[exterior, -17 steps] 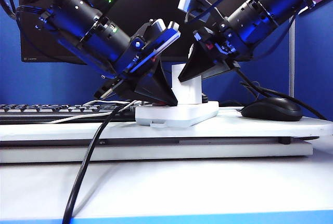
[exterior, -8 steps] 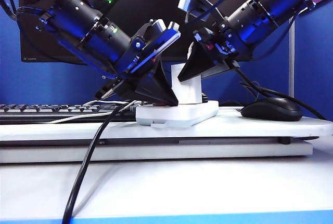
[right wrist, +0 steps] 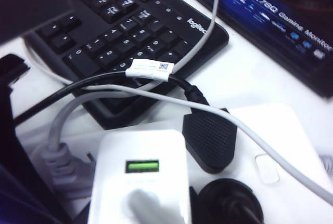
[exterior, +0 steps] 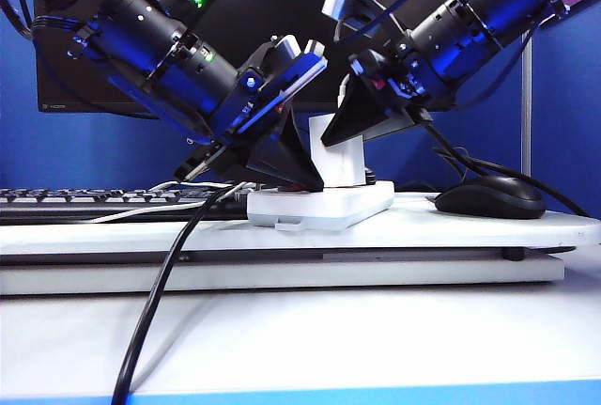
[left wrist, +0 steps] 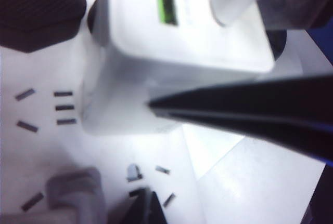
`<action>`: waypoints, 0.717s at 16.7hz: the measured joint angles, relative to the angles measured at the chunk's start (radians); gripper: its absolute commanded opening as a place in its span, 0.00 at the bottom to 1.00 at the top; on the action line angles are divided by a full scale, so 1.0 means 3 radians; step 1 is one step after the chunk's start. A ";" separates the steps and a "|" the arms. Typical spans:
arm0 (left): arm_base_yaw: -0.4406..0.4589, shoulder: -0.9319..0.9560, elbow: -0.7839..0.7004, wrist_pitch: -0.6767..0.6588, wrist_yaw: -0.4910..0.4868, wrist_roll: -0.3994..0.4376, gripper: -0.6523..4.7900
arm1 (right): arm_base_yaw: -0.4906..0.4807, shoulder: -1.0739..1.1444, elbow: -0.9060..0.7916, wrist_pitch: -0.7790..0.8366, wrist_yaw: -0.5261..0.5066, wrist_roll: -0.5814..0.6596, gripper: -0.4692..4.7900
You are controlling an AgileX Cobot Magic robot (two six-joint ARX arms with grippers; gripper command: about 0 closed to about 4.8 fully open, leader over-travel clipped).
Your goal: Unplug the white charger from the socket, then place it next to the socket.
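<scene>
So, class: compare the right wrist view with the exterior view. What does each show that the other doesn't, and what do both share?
Only the right wrist view shows the charger's green USB port and the cable label. Only the exterior view shows the mouse, the shut left gripper pressing on the socket, and the right gripper around the charger. Both show the charger, socket and keyboard.

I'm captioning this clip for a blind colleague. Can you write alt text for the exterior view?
Two black robot arms lean in from either side over a white charger standing plugged into a flat white socket on a raised white desk board. The left gripper presses on the socket with jaws shut; the right gripper is at the charger's top. A black mouse lies right.
</scene>
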 measured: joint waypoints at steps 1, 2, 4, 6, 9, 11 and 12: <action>0.0000 0.0008 0.0003 0.0009 0.0000 0.0001 0.11 | 0.0001 0.0000 0.0000 0.0003 0.0001 -0.0097 0.09; 0.0000 0.0008 0.0003 0.0014 0.0001 0.0000 0.11 | 0.0001 0.0000 -0.0014 0.0064 -0.0011 0.0022 0.09; 0.0000 0.0008 0.0003 0.0014 0.0000 0.0001 0.11 | 0.0000 0.0001 -0.0024 0.0106 -0.0006 0.0072 0.09; 0.0000 0.0009 0.0003 0.0022 -0.0001 0.0000 0.11 | 0.0001 0.0000 -0.0025 0.0132 0.0006 0.0074 0.09; 0.0000 0.0009 0.0003 0.0019 -0.0001 0.0001 0.11 | 0.0001 0.0000 -0.0032 0.0142 0.0014 0.0031 0.09; 0.0000 0.0011 0.0003 0.0031 -0.0003 0.0001 0.11 | 0.0001 -0.0001 -0.0033 0.0186 0.0006 0.0158 0.09; 0.0000 0.0010 0.0003 0.0029 -0.0003 0.0001 0.11 | -0.0001 0.0000 -0.0034 0.0197 -0.0001 0.0192 0.09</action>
